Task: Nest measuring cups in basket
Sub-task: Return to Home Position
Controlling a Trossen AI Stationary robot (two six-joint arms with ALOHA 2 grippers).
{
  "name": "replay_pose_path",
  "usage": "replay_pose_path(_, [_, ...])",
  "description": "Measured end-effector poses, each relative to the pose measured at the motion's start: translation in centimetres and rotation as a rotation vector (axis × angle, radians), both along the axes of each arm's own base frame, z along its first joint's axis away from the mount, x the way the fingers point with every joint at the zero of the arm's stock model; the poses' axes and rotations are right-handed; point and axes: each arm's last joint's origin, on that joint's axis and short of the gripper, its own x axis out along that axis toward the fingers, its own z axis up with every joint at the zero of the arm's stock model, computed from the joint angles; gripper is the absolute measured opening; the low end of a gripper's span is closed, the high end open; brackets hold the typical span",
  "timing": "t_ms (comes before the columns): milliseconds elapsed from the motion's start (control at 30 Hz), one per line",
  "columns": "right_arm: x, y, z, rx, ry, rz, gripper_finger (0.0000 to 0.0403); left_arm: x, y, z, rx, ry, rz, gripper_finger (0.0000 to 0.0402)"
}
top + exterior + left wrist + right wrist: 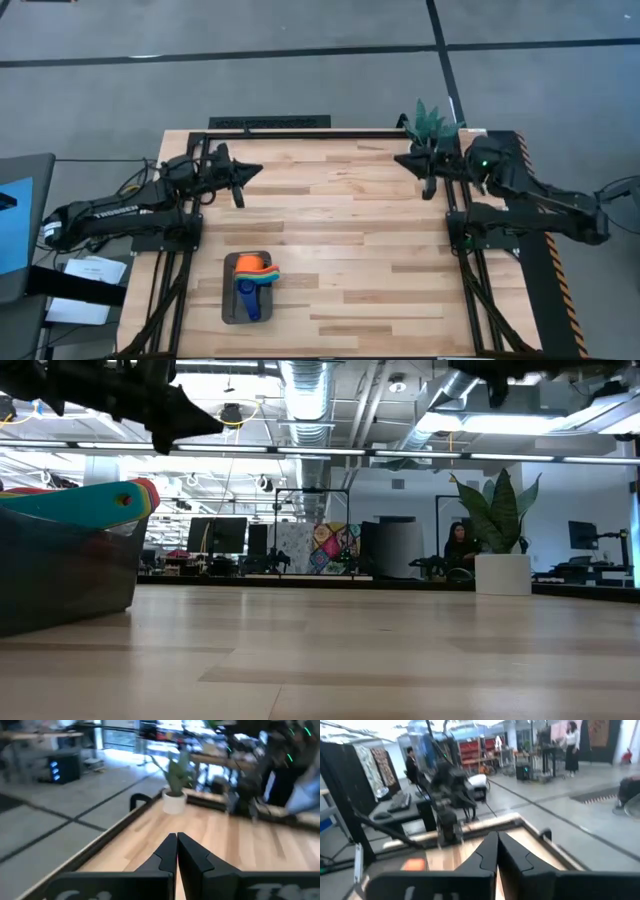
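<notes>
Left tool [252, 171] hangs over the surface [350, 240] at 10 o'clock, clenched on nothing. Basket [230, 312] sits at 7 o'clock. Measuring cups [256, 276] are stacked inside it, probably all nested, handles fanning past the rim, dark blue one on top. Right tool [404, 158] hangs at 2 o'clock, also clenched and empty, just beside the plant [432, 122].
</notes>
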Motion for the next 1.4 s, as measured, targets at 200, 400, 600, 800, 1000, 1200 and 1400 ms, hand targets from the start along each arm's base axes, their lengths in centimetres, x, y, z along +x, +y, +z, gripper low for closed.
replay_pose_path(200, [-0.3,0.4,-4.6,0.05,-0.015,0.01,0.0007,-0.2,0.0,-0.7,0.094,0.111,-0.025,0.0])
replay_pose_path(400, [-1.0,0.9,-7.3,0.117,-0.07,-0.008,0.0007,-1.7,0.2,-1.2,0.116,0.105,-0.014,0.0])
replay_pose_path(600, [-2.1,1.3,-8.1,0.073,-0.065,-0.037,0.0007,-3.7,-0.2,-3.3,0.05,0.03,0.03,0.0])
replay_pose_path(800, [-3.2,1.7,-8.9,0.067,0.021,-0.051,0.0005,-4.4,-1.2,-5.8,0.107,0.026,-0.078,0.0])
replay_pose_path(1000, [-2.8,2.1,-10.1,0.039,-0.065,-0.002,0.0004,-4.9,-1.6,-6.3,0.114,-0.024,-0.067,0.0])
replay_pose_path(1200, [-2.3,2.8,-13.2,0.088,-0.128,0.048,0.0004,-5.3,-1.8,-7.2,0.1,-0.056,-0.062,0.0])
replay_pose_path(1400, [-2.7,3.5,-13.5,0.029,-0.111,0.104,0.0006,-5.6,-1.9,-7.4,0.087,-0.056,-0.039,0.0])
